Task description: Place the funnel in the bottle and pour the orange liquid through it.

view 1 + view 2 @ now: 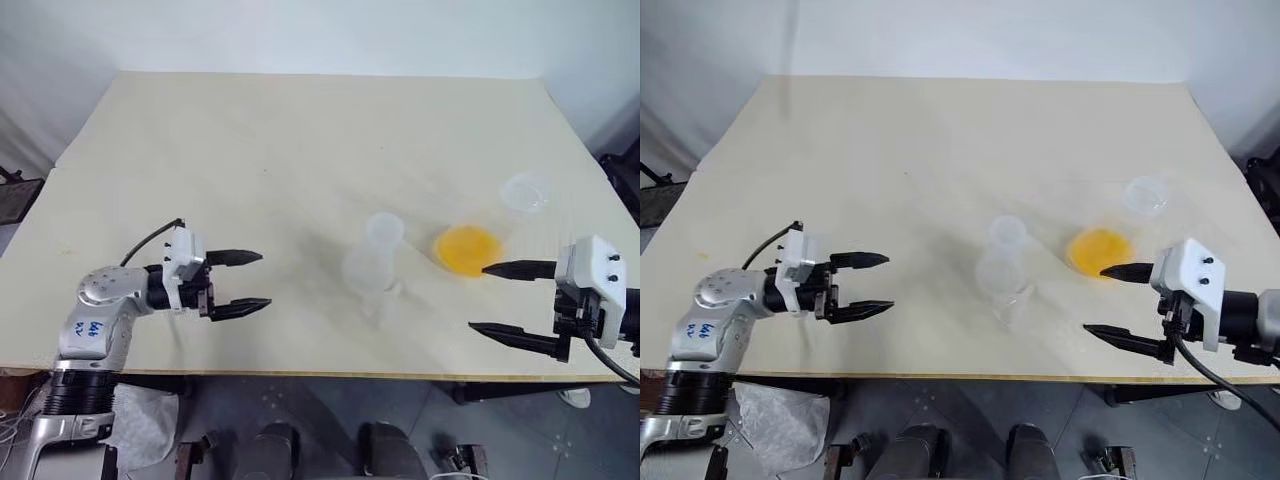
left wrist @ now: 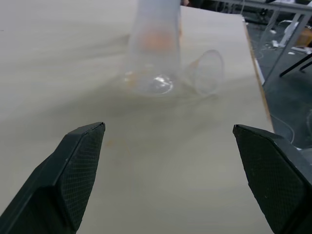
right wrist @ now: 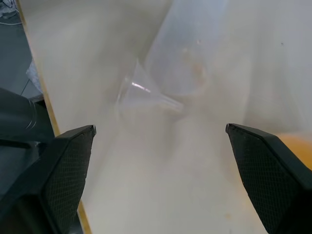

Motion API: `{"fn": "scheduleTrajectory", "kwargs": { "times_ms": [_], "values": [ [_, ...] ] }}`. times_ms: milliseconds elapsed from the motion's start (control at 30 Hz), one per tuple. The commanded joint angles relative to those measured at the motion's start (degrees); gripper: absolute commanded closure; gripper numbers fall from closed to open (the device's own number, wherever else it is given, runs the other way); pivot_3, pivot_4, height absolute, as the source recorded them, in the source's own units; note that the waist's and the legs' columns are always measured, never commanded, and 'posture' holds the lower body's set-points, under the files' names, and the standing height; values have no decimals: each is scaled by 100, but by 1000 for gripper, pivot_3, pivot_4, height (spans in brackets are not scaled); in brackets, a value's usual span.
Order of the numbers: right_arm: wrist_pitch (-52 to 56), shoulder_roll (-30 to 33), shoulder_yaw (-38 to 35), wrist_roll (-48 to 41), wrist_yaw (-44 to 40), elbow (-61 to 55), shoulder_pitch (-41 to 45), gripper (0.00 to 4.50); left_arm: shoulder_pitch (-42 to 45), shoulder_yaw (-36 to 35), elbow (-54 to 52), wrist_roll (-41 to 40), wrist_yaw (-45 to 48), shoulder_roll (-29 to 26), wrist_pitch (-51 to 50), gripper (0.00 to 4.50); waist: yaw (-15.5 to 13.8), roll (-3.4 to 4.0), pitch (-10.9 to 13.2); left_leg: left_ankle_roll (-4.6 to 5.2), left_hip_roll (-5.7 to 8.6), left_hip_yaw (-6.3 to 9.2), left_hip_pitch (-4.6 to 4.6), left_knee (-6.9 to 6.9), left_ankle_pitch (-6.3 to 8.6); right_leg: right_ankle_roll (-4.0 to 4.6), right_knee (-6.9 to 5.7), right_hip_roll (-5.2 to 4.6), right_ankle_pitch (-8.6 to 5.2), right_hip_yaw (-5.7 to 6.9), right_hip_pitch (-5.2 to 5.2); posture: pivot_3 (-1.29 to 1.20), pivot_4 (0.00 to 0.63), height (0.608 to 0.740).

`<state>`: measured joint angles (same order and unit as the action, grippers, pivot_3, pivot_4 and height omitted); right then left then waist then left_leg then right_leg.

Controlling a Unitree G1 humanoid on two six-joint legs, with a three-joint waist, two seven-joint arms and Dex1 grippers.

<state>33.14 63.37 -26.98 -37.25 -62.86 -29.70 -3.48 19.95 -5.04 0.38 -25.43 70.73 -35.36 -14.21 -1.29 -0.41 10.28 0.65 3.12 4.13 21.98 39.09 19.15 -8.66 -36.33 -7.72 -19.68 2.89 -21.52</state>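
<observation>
On the pale beige tabletop (image 1: 250, 150), a clear, colourless conical plastic bottle (image 1: 374, 265) is seen standing upright near the front edge, a little right of the middle. A small clear plastic funnel (image 2: 207, 72) lies on its side just beside the bottle's base, toward the front edge. Nearer the right edge stands a second clear flask (image 1: 490, 225), tilted as viewed, with a shallow layer of bright orange liquid (image 1: 466, 248) in its base. The left pincer (image 1: 240, 283) is held wide open and empty near the front left corner. The right pincer (image 1: 510, 300) is likewise spread wide, gripping nothing, near the front right corner.
</observation>
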Motion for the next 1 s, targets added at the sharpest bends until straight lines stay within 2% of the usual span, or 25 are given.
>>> {"fn": "scheduleTrajectory", "kwargs": {
  "times_ms": [33, 267, 567, 833, 1000],
  "values": [
    [101, 81, -25, -83, 26, -215, 114, 0, 122, 257, -344, 15, -140, 212, 163, 36, -23, 0, 0, 0, 2, 0, 0, 0, 0, 0, 1, -1, 0, 0, 0, 0, 150, 740],
    [307, 65, -299, -79, -62, -389, -131, 0, 536, 1076, -449, 994, -1044, 746, 568, 36, -29, 0, 0, 1, 9, 2, 7, 3, 0, -3, 4, -3, 1, 4, 1, 0, 150, 740],
    [383, -19, -532, 15, -69, -455, -464, 0, 680, 2029, -1461, 1122, -929, 861, 245, 36, -19, 2, -1, 0, 0, -5, 7, 1, 0, -3, 13, 4, 1, 1, 1, 0, 150, 740],
    [404, -281, -703, 19, 107, -698, -819, 0, 1196, 2627, -1117, 1771, -1251, 1153, 314, 36, -42, 2, -2, 3, 7, -4, 12, 3, -1, -10, 27, 4, 5, 2, 5, 0, 150, 740],
    [462, -483, -814, 1, 267, -921, -1030, 0, 1491, 2890, -729, 2305, -1593, 1478, 698, 36, -39, 3, -2, 3, 6, -6, 12, 2, -1, -10, 29, 7, 5, 3, 5, 0, 150, 740]
  ]
}}
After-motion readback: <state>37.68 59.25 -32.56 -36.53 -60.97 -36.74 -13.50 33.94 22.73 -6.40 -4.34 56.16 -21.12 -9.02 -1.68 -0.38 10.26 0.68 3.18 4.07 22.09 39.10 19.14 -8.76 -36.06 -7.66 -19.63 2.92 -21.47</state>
